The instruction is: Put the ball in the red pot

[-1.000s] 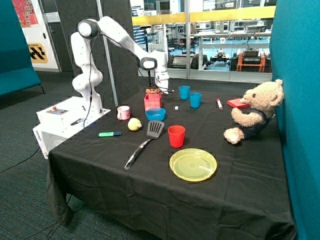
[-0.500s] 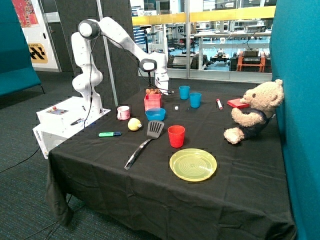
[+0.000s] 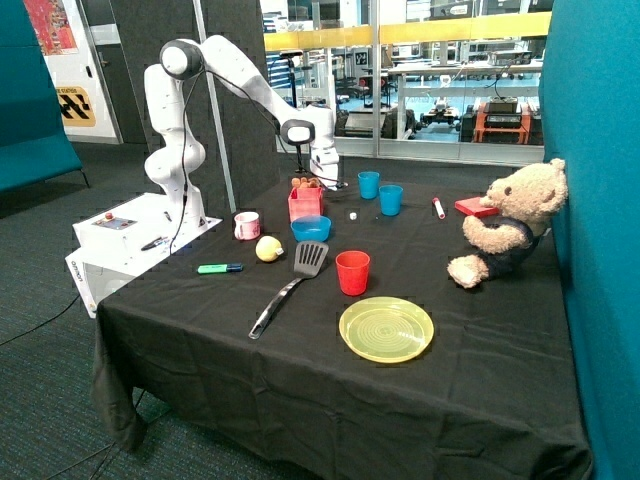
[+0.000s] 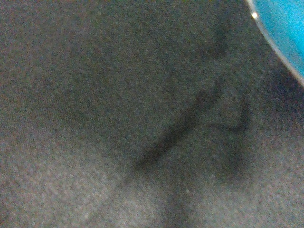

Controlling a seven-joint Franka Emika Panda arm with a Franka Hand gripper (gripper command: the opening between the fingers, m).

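The pale yellow ball (image 3: 268, 248) lies on the black tablecloth between the pink-and-white mug (image 3: 246, 225) and the blue bowl (image 3: 311, 228). The red pot (image 3: 306, 203) stands just behind the blue bowl, with something brownish showing at its top. My gripper (image 3: 326, 178) hangs low over the cloth at the back of the table, right behind the red pot and beside a blue cup (image 3: 369, 184). It is well away from the ball and holds nothing that I can see. The wrist view shows only black cloth and a blue rim (image 4: 285, 28) at one corner.
A second blue cup (image 3: 390, 199), a round red cup (image 3: 352, 272), a spatula (image 3: 290, 285), a yellow plate (image 3: 386, 328), a green marker (image 3: 219, 268), a teddy bear (image 3: 510, 222) and a flat red block (image 3: 472, 207) are spread over the table.
The arm has shifted very slightly at the back of the table. The ball and the other things have not moved.
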